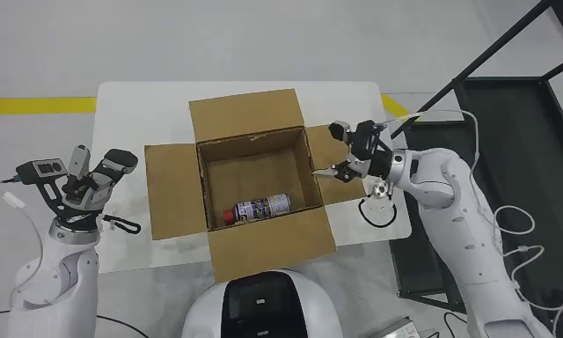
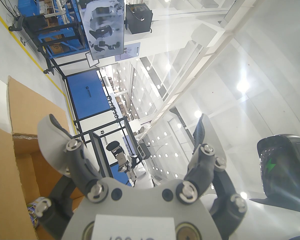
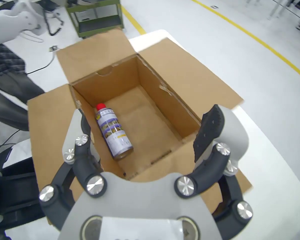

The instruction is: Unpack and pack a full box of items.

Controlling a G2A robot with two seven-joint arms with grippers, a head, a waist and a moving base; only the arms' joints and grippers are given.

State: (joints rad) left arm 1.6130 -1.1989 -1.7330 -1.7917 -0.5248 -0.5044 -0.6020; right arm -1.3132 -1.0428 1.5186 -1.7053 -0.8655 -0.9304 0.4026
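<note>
You see the spray can (image 1: 257, 208) lying on its side in the open box (image 1: 171, 193). The left gripper (image 1: 103, 172) and the right gripper (image 1: 332, 150) both have fingers spread, holding nothing.

— How is the left arm (image 1: 53, 259) placed?
— It is bent at the side with the wrist turned up. The left gripper (image 1: 98, 162) points upward, and its fingers (image 2: 52, 131) are spread wide apart.
— And the right?
— The right arm (image 1: 449, 197) is stretched forward with the elbow bent and the wrist about level. The right gripper (image 1: 327, 150) has its fingers (image 3: 210, 131) parted as well, dark pads facing each other across the gap.
</note>
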